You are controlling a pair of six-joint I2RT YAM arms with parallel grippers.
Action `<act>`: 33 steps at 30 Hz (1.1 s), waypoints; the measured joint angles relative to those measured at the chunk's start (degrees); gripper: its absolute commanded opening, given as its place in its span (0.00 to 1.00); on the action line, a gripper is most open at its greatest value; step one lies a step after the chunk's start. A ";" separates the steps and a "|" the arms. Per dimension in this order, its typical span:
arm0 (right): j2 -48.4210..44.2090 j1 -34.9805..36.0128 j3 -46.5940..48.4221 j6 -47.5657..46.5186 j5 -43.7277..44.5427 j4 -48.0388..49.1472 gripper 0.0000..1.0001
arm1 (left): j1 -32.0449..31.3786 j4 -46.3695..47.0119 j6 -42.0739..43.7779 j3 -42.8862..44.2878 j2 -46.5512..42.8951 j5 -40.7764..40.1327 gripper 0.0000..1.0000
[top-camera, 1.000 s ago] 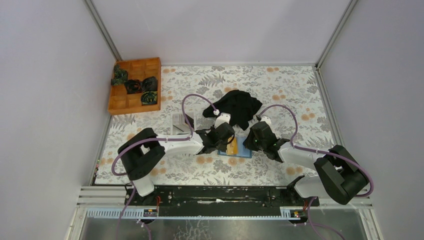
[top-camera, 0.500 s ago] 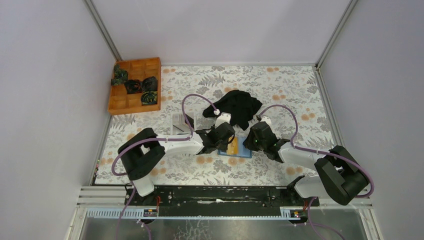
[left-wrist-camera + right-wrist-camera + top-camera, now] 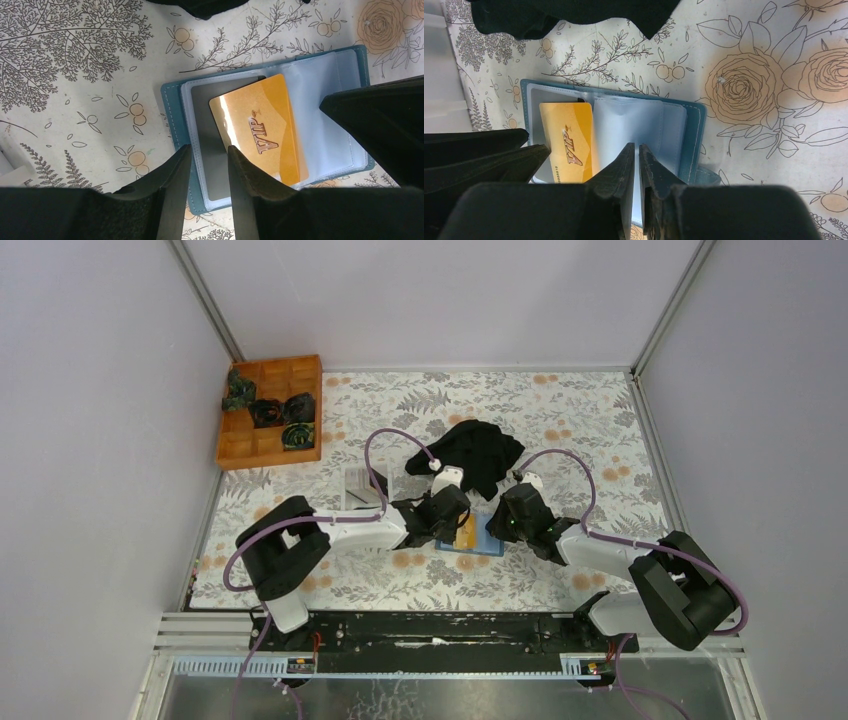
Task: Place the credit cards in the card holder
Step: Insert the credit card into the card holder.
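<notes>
Here's the flower-printed counter (image 3: 560, 410), and everything hangs on the open teal-blue wallet-style card holder (image 3: 172, 115) at its middle. A crumpled black cloth (image 3: 478, 455) lies just beyond the holder, a compartmented wooden tray (image 3: 250, 445) sits well off to its far left, and a shallow white tray (image 3: 357, 488) is nearer on its left. The left claw (image 3: 209, 150) stands partly open and empty over the holder's left edge, likely steadying it. The right claw (image 3: 637, 147) is a sliver from closed over the holder's clear plastic leaves, probably keeping a pocket open. Pinching a leaf or merely pressing it? Cannot tell. A glossy gold card lettered VIP (image 3: 260, 130) lies slanted on the holder's left page over a dull grey card (image 3: 202, 125). The claws hide its lower end, so whether it's pocketed is unclear.
</notes>
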 measured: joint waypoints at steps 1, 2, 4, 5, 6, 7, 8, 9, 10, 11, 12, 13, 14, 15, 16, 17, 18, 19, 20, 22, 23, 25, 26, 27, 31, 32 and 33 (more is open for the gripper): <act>0.00 0.00 0.00 0.00 0.00 0.00 0.16 | -0.11 0.00 0.00 0.00 0.00 0.02 0.41; 0.00 0.00 0.00 -0.02 0.02 0.00 0.16 | -0.15 0.00 0.00 0.00 0.00 0.09 0.41; 0.00 0.00 0.00 -0.02 0.02 -0.02 0.16 | -0.20 0.00 0.00 0.00 0.00 0.15 0.41; 0.00 0.00 0.00 -0.02 0.02 -0.04 0.16 | -0.20 0.00 0.00 0.00 0.02 0.15 0.41; -0.11 0.00 0.00 -0.07 0.04 -0.11 0.17 | -0.20 0.00 0.00 0.00 0.04 0.13 0.41; -0.28 0.00 0.00 -0.24 0.09 -0.37 0.17 | -0.20 0.00 0.00 0.00 0.09 0.15 0.41; -0.55 0.00 0.00 -0.42 0.13 -0.76 0.17 | -0.20 0.00 0.00 0.00 0.15 0.15 0.41; -0.81 0.00 0.02 -0.50 0.22 -1.20 0.17 | -0.20 0.02 0.00 0.00 0.26 0.15 0.41; -1.07 0.00 0.02 -0.66 0.35 -1.66 0.17 | -0.20 0.02 0.00 0.00 0.37 0.13 0.41; -1.31 0.00 0.04 -0.76 0.42 -2.05 0.17 | -0.20 0.02 -0.02 0.00 0.48 0.13 0.41; -1.51 0.00 0.07 -0.87 0.48 -2.45 0.17 | -0.20 0.02 -0.02 0.00 0.55 0.11 0.41; -1.70 0.00 0.09 -0.94 0.52 -2.73 0.17 | -0.20 0.00 -0.02 0.00 0.55 0.09 0.41; -1.84 0.00 0.11 -1.05 0.57 -3.04 0.17 | -0.22 0.00 -0.02 0.00 0.55 0.04 0.41; -1.88 0.00 0.11 -1.09 0.59 -3.13 0.17 | -0.22 0.00 -0.02 0.00 0.55 -0.02 0.42; -1.88 0.00 0.11 -1.09 0.59 -3.15 0.17 | -0.26 0.00 -0.02 0.00 0.52 -0.22 0.42; -1.88 0.00 0.11 -1.09 0.59 -3.15 0.17 | -0.31 0.00 -0.02 0.00 0.48 -0.39 0.43; -1.88 0.00 0.11 -1.09 0.57 -3.13 0.17 | -0.37 -0.02 -0.02 0.00 0.35 -0.66 0.45; -1.88 0.00 0.11 -1.09 0.57 -3.13 0.17 | -0.42 -0.04 -0.02 0.00 0.22 -0.85 0.46; -1.88 0.00 0.11 -1.09 0.57 -3.13 0.17 | -0.48 -0.04 -0.02 0.00 -0.04 -1.14 0.46; -1.88 0.00 0.11 -1.09 0.57 -3.10 0.17 | -0.50 -0.02 -0.02 0.00 -0.61 -1.49 0.47; -1.86 0.00 0.11 -1.09 0.57 -3.10 0.17 | -0.50 -0.02 -0.04 0.00 -0.98 -1.68 0.47; -1.86 0.00 0.11 -1.09 0.57 -3.10 0.17 | -0.50 -0.02 -0.04 -0.02 -1.60 -2.05 0.47; -1.86 0.00 0.11 -1.09 0.57 -3.10 0.17 | -0.52 0.00 -0.02 -0.07 -1.92 -2.29 0.48; -1.86 0.00 0.11 -1.09 0.55 -3.10 0.17 | -0.52 0.02 -0.04 -0.15 -2.19 -2.54 0.48; -1.84 0.00 0.11 -1.09 0.55 -3.10 0.17 | -0.50 0.00 0.00 -0.76 -3.28 -3.65 0.47; -1.81 0.00 0.11 -1.09 0.55 -3.10 0.17 | -0.52 0.00 0.00 -0.83 -3.30 -3.89 0.46; -1.81 0.00 0.11 -1.09 0.55 -3.08 0.17 | -0.52 -0.02 0.00 -0.87 -3.30 -4.13 0.46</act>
